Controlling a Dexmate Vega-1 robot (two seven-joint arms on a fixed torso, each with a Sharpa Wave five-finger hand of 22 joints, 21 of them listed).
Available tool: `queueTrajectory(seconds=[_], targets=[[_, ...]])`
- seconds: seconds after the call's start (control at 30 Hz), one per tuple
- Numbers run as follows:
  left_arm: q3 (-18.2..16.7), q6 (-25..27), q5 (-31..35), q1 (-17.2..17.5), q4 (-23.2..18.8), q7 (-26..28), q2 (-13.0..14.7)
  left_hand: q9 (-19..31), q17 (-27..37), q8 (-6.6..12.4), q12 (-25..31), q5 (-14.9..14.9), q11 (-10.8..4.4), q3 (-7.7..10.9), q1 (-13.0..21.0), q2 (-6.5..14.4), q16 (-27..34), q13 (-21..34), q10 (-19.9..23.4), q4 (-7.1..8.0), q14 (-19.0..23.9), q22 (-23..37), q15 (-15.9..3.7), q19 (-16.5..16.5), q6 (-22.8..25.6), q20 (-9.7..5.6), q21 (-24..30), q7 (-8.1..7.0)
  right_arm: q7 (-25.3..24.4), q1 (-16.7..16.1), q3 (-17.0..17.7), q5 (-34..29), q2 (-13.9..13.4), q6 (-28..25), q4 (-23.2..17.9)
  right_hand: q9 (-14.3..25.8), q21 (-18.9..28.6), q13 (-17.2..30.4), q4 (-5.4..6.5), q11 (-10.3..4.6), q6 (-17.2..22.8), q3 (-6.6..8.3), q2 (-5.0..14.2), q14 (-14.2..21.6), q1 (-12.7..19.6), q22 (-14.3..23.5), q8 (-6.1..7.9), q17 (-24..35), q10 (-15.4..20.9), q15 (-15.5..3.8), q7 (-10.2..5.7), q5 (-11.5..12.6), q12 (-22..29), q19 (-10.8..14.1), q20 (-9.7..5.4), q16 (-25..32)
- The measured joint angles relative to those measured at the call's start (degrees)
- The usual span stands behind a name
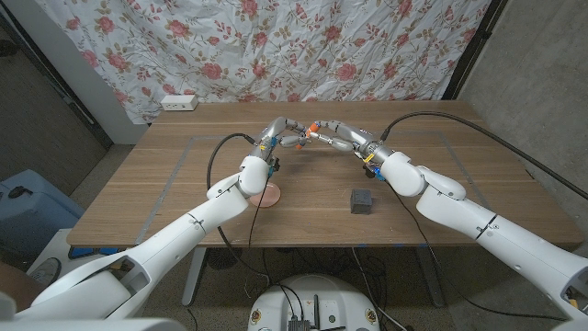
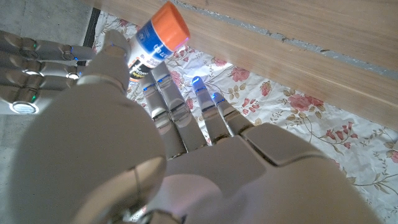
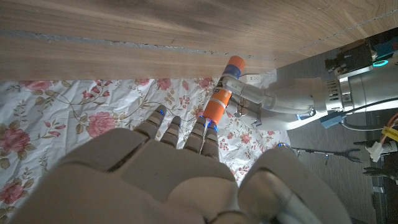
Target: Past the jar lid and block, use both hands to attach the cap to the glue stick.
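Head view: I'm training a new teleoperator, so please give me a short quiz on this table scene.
1. True or false: the dark grey cube block lies on the wooden table beside the robot's left arm.
2. Which thing do the left hand and right hand hold between them, above the table? A) white glue stick with orange ends; B) the block; C) a white power strip.
3. Fill in: the round pink jar lid lies beside the robot's ___ forearm.
Key: 1 false; 2 A; 3 left.
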Motion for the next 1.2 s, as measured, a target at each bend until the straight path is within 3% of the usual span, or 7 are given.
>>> queueTrajectory(seconds=[1.0,1.2], targets=[[0.5,0.4,1.3,-1.0,1.4,1.5,-0.7,0.0,0.3,0.08,0.0,-0.1,0.52,0.38,0.0,0.0,0.2,0.0,0.5,-0.38,1.7,0.0,-0.08,1.2,0.6,0.02,0.0,0.62,2.2,1.6,-1.6,-2.5,0.2,-1.0,0.6,0.0,0.0,0.0,0.23,-0.28,0.5,-0.57,-0.28,0.0,-0.8,0.0,0.01,-0.1,0.3,0.01,-0.11,-0.4,-0.1,0.0,0.00,0.0],[0.6,0.0,1.3,-1.4,1.9,1.5,-0.7,0.0,0.3,0.08,0.0,-0.2,1.18,0.39,0.0,0.0,0.2,0.0,1.2,-0.39,1.7,0.0,-0.08,1.2,1.1,0.02,0.0,1.14,2.6,2.0,-1.7,-2.5,0.5,-0.8,1.0,0.0,0.0,0.0,0.30,-0.28,0.5,-0.64,-0.07,0.0,-1.0,0.0,-0.02,-0.2,0.3,0.01,-0.12,-0.4,-0.1,0.0,0.00,0.0]])
